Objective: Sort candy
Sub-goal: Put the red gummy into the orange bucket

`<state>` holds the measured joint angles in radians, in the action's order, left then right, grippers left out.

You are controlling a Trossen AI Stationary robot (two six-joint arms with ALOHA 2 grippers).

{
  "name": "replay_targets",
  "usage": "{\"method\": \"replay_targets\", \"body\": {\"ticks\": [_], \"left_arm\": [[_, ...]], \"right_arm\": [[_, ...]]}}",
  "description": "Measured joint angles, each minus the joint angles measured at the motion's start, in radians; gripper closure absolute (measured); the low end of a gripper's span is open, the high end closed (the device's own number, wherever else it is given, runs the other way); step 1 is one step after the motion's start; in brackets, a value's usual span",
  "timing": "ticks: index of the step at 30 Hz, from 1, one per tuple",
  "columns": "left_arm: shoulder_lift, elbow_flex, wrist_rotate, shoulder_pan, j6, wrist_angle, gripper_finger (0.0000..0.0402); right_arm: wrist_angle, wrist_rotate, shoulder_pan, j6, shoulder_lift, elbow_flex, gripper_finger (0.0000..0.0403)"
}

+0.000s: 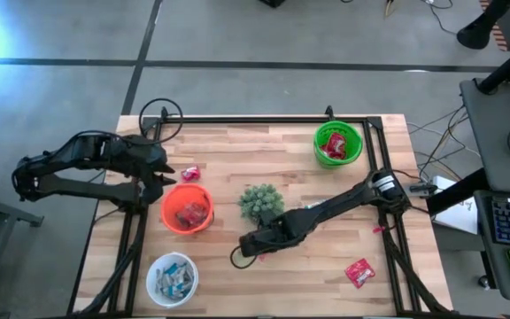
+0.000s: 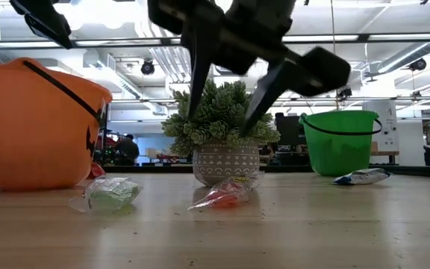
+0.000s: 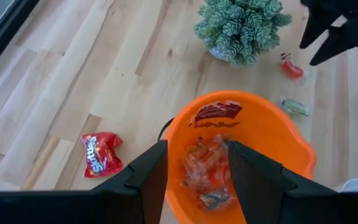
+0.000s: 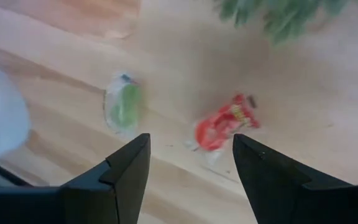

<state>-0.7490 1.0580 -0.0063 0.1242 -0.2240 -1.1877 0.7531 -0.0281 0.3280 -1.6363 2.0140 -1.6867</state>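
Your right gripper (image 4: 190, 163) hangs above the bench (image 1: 264, 275) just in front of the potted plant (image 1: 261, 202), fingers partly open and holding nothing. Two loose candies lie below it: a small red candy (image 4: 224, 129) and a small green candy (image 4: 125, 106). Your left gripper (image 3: 194, 163) hovers over the orange bowl (image 1: 187, 209), fingers apart and empty; that bowl holds clear-wrapped pieces. You have three bowls: orange, a green bowl (image 1: 338, 144) holding red packets, and a white bowl (image 1: 172, 279) holding pale bars. Two red packets lie loose: one packet (image 1: 189, 173) beside the orange bowl, another packet (image 1: 359, 272) near the bench's right front.
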Motion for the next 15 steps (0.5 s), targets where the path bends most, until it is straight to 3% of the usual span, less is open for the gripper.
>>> {"method": "replay_targets", "body": {"ticks": [7,15], "left_arm": [[0.006,0.000,0.000,0.000,0.015,-0.001,0.0251],[0.006,0.000,0.000,0.000,0.044,-0.002,0.0251]], "right_arm": [[-0.034,-0.002,0.014,-0.126,0.000,0.082,0.0182],[-0.031,-0.002,0.012,-0.111,0.000,0.096,0.0182]]}}
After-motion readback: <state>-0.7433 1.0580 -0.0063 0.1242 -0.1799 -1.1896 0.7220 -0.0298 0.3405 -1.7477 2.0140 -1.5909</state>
